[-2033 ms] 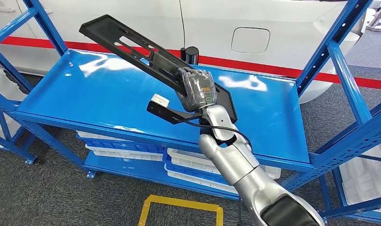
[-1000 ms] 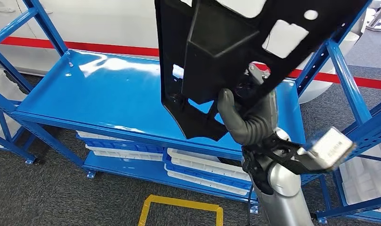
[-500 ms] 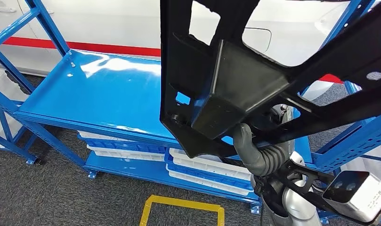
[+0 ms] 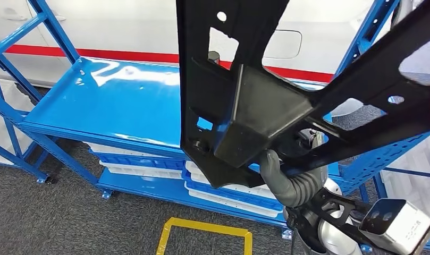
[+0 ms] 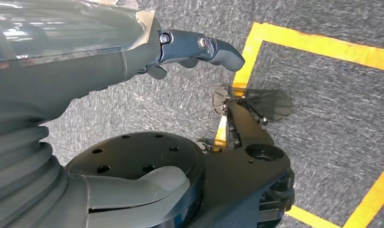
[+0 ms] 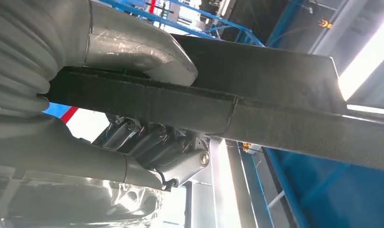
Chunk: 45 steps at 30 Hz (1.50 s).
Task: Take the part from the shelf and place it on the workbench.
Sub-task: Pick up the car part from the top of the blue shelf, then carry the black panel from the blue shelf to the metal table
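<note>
Part (image 4: 266,106): black moulded plastic panel, flat ribs, cut-out slots and small round holes, a boxy block at its middle. Against the frame half a second back it sits a little lower and further left in the head view, and the whole scene has slid slightly, so the camera moved too. Two seconds back it lay low over the shelf top; now it is raised, well clear of the shelf, close to the head camera.

Left: blue metal shelf (image 4: 111,106), glossy painted top with white glare; white and blue trays (image 4: 149,167) on the lower level. Grey carpet floor with a yellow taped outline (image 4: 202,231).

Left hand (image 5: 194,47) hangs over the carpet, dark fingers loosely bent, holding nothing.

Right: right hand (image 4: 289,180), grey ribbed cover, grips the part's lower edge; in the wrist view the thumb (image 6: 142,52) presses one face of the edge and the fingers (image 6: 152,147) clamp the other.
</note>
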### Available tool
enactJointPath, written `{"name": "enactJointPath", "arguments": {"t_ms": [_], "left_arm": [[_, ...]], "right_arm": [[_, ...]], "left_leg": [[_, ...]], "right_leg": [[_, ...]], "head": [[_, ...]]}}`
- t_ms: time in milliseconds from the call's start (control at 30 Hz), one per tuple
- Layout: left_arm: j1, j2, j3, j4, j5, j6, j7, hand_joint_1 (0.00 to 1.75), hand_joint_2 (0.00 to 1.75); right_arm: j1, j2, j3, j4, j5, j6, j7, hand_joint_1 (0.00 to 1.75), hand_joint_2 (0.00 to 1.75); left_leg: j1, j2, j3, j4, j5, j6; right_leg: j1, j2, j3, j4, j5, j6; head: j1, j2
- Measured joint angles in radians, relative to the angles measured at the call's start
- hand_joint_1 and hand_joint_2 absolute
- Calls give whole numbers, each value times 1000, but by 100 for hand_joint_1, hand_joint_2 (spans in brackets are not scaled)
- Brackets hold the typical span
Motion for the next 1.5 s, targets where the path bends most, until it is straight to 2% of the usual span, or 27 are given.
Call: {"name": "enactJointPath", "arguments": {"t_ms": [33, 100, 167, 200, 233, 267, 333, 400, 500, 533, 633, 700, 733, 767, 833, 900, 933, 1000, 1033, 1100, 1167, 1200, 1267, 1333, 1400, 1433, 1500], "left_arm": [[1, 0, 0, 1, 1, 0, 1, 0, 175], [1, -1, 0, 3, 2, -1, 2, 0, 175], [1, -2, 0, 3, 2, -2, 2, 0, 175], [1, -2, 0, 4, 2, -2, 2, 0, 175], [1, -2, 0, 4, 2, -2, 2, 0, 175], [0, -2, 0, 4, 2, -3, 2, 0, 175], [-1, 0, -1, 5, 2, -3, 2, 0, 175], [-3, 2, -1, 6, 2, -3, 0, 0, 175], [-3, 3, -1, 10, 2, -4, -3, 0, 175], [-3, 4, -2, 11, 1, -6, -3, 0, 175], [-4, 3, -3, 12, -1, -11, -4, 0, 175], [-3, 1, -5, 12, -3, -13, -5, 0, 175], [-3, 0, -6, 11, -4, -14, -5, 0, 175], [-3, -1, -6, 11, -5, -15, -5, 0, 175], [-3, -1, -7, 11, -7, -16, -5, 0, 175], [-3, 0, -7, 11, -7, -16, -5, 0, 175], [-3, 0, -8, 11, -7, -16, -5, 0, 175], [-1, 1, -8, 11, -8, -16, -5, 0, 175], [-1, 1, -8, 12, -8, -15, -4, 0, 175], [0, 0, -8, 12, -8, -12, -3, 0, 175], [-1, -2, -9, 11, -7, -5, -4, 0, 175], [-1, -2, -9, 11, -7, 0, -5, 0, 175], [-1, -2, -9, 11, -7, 9, -9, 0, 175], [-2, -1, -10, 11, -6, 13, -13, 0, 175], [-5, 1, -13, 11, -6, 14, -14, 0, 175], [-7, 2, -14, 11, -6, 14, -15, 0, 175], [-6, 3, -15, 11, -5, 14, -15, 0, 175]], "right_arm": [[-1, 1, 1, 0, 0, 0, 6, 175, 175], [-2, 3, 5, 2, -2, 0, 16, 175, 175], [-2, 4, 9, 7, -2, -1, 23, 175, 175], [-2, 4, 11, 9, -2, -1, 25, 175, 175], [-2, 4, 13, 11, -2, -1, 27, 175, 175], [-3, 4, 15, 13, -2, -1, 27, 175, 175], [-5, 4, 17, 14, -2, -1, 28, 175, 175], [-8, 4, 18, 15, -5, -2, 28, 175, 175], [-10, 3, 19, 19, -7, -4, 27, 175, 175], [-10, 1, 20, 20, -3, -5, 25, 175, 175], [-10, -6, 22, 27, 15, -6, 15, 175, 175], [-8, -11, 24, 35, 23, -3, 11, 175, 175], [-7, -13, 24, 39, 26, -2, 9, 175, 175], [-6, -15, 25, 43, 28, -1, 7, 175, 175], [-8, -17, 27, 49, 32, 0, 4, 175, 175], [-9, -17, 28, 54, 35, 1, 2, 175, 175], [-9, -17, 29, 56, 36, 1, 2, 175, 175], [-10, -18, 30, 60, 37, 3, 1, 175, 175], [-11, -17, 31, 62, 37, 5, 0, 175, 175], [-12, -17, 33, 65, 38, 10, 0, 175, 175], [-11, -16, 38, 69, 39, 16, -1, 175, 175], [-10, -16, 42, 72, 41, 19, -2, 175, 175], [-8, -16, 51, 79, 48, 26, -4, 175, 175], [-7, -16, 59, 84, 56, 31, -4, 175, 175], [-7, -14, 67, 87, 61, 33, -6, 175, 175], [-8, -13, 71, 89, 61, 33, -7, 175, 175], [-9, -10, 76, 92, 61, 34, -8, 175, 175]], "left_leg": [[2, 2, -9, 17, -23, -4], [4, 7, -43, 113, -113, -10], [4, 8, -79, 244, -192, -12], [4, 9, -80, 279, -202, -10], [4, 9, -61, 275, -193, -5], [2, 8, -23, 232, -171, 2], [-5, 8, 83, 86, -137, 24], [-16, 9, 142, -4, -130, 36], [-25, 12, 140, -27, -111, 48], [-24, 14, 134, -34, -99, 54], [-19, 20, 100, -44, -62, 63], [-19, 21, 69, -42, -39, 61], [-17, 22, 54, -40, -29, 58], [-16, 23, 38, -37, -18, 54], [-13, 22, 9, -24, -3, 43], [-15, 20, -9, -10, 10, 32], [-16, 19, -13, -8, 18, 27], [-13, 18, -17, -7, 28, 16], [-10, 17, -23, 3, 10, 11], [-6, 15, -47, 74, -76, 0], [-6, 14, -78, 201, -164, -7], [-6, 14, -86, 254, -175, -8], [-6, 15, -58, 269, -138, -3], [-10, 32, 39, 145, -98, 11], [-21, 63, 129, 7, -108, 27], [-27, 71, 148, -29, -118, 34], [-31, 59, 144, -48, -113, 47]], "right_leg": [[0, -2, -6, 0, 7, -12], [3, -6, -21, 0, 25, -33], [12, -9, -42, 1, 40, -41], [17, -11, -51, 1, 47, -43], [21, -12, -60, 2, 54, -43], [25, -12, -67, 2, 60, -43], [31, -12, -76, 2, 71, -40], [30, -15, -79, 1, 81, -29], [24, -17, -85, 1, 92, -9], [24, -16, -94, 14, 78, -8], [24, -14, -145, 156, -35, -18], [22, -14, -164, 263, -78, -9], [21, -14, -153, 276, -69, 3], [19, -14, -122, 249, -46, 18], [15, -14, -18, 113, -13, 35], [17, -12, 55, -4, -25, 24], [20, -11, 64, -26, -34, 14], [20, -12, 49, -26, -26, -7], [19, -13, 41, -25, -17, -20], [16, -16, 20, -26, 4, -45], [20, -16, -4, -26, 24, -55], [22, -17, -16, -25, 34, -56], [27, -24, -39, -25, 52, -55], [30, -33, -52, -24, 65, -52], [34, -47, -56, -24, 74, -45], [35, -56, -57, -24, 78, -41], [36, -76, -60, -22, 83, -30]], "head": [[-1, 0], [-3, 0], [-3, 0], [-3, 0], [-3, 0], [-4, 0], [-3, 0], [-2, 0], [-3, 0], [-2, 0], [1, 0], [1, 0], [1, 0], [0, 0], [1, 0], [1, 0], [1, 0], [1, 0], [0, 0], [-1, 0], [-2, 0], [-2, 0], [-2, 0], [-2, 0], [-2, 0], [-2, 0], [-2, 0]]}}
